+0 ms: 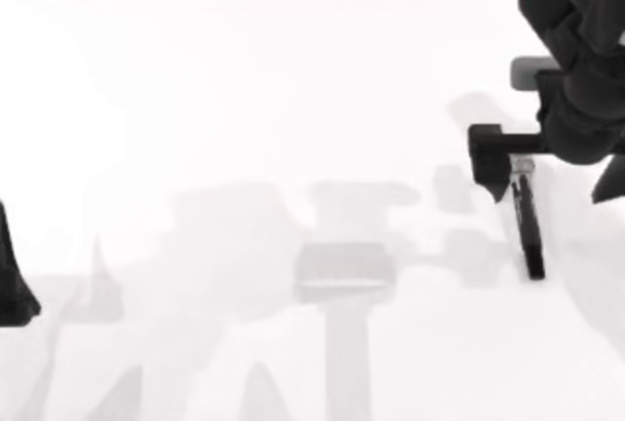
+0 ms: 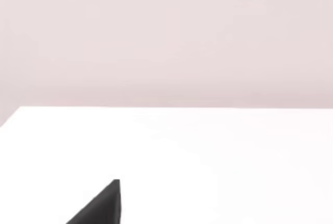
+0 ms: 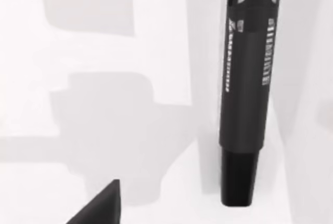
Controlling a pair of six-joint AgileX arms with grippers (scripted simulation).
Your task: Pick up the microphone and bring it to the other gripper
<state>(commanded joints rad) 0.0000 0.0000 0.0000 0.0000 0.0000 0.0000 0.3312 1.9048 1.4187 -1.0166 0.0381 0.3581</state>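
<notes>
The slim black tapering microphone (image 1: 528,228) lies flat on the white table (image 1: 244,89), at its right side, with its head end hidden under the right arm's black two-finger gripper (image 1: 491,162). That gripper hangs right over the upper end of the handle; whether its fingers are spread or pinching the microphone, I cannot tell. In the right wrist view, the black handle (image 3: 244,94) with white lettering runs away past one dark fingertip (image 3: 101,208). The left arm's black gripper (image 1: 12,284) sits parked at the table's left edge, well apart, its fingers unreadable.
</notes>
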